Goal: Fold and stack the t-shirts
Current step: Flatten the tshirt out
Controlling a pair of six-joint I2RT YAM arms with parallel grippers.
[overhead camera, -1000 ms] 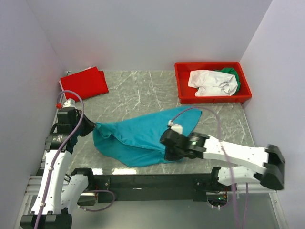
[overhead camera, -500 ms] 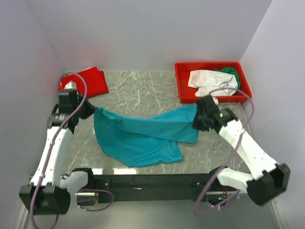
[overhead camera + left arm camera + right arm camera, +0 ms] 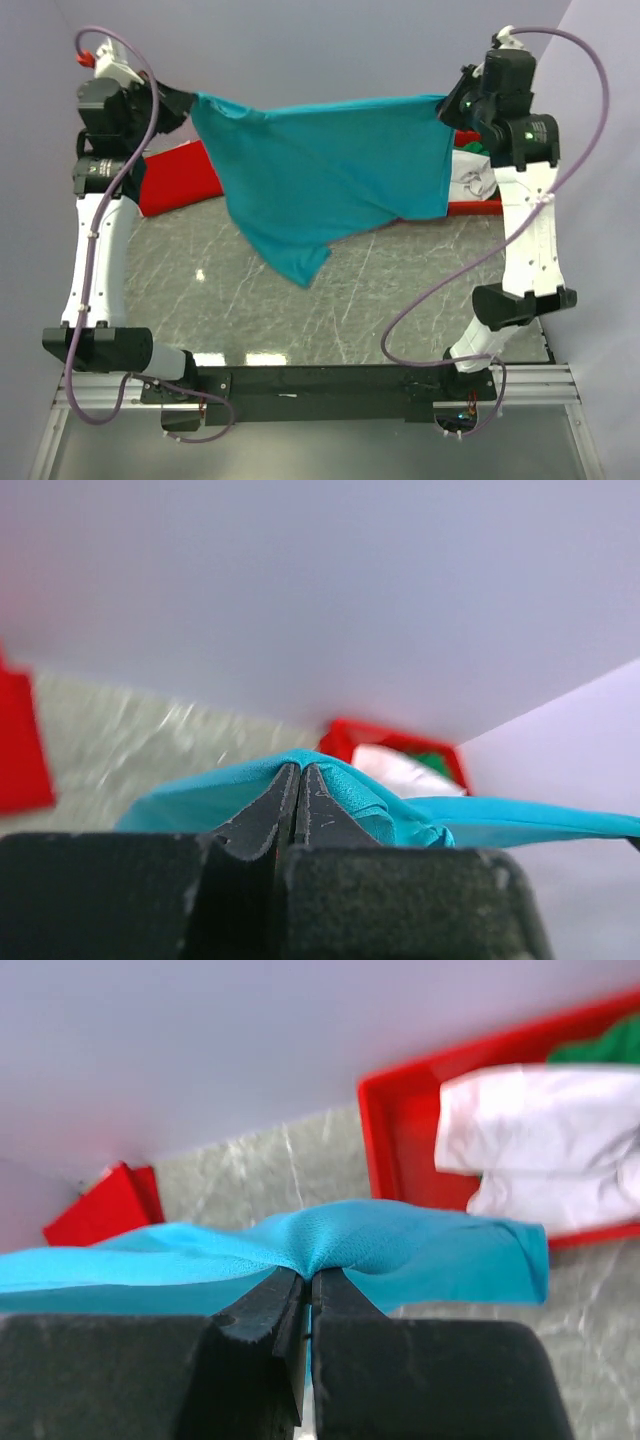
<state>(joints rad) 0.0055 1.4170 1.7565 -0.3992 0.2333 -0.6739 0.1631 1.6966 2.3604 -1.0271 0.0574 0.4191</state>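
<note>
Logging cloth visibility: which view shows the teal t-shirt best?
Top external: the whole teal t-shirt hangs stretched between the left claw and the right claw. Each wrist view shows only a pinched fold of it.

The teal t-shirt [image 3: 330, 170] hangs as a curtain from 10 to 2 o'clock. Open bench [image 3: 330, 310] lies at 6 o'clock; a red bin [image 3: 377, 1140] stands at 2.

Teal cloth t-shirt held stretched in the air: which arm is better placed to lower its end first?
Probably left: the longest drooping corner of the teal t-shirt hangs nearer the left gripper, while the right gripper holds its end beside the red plastic bin.
</note>
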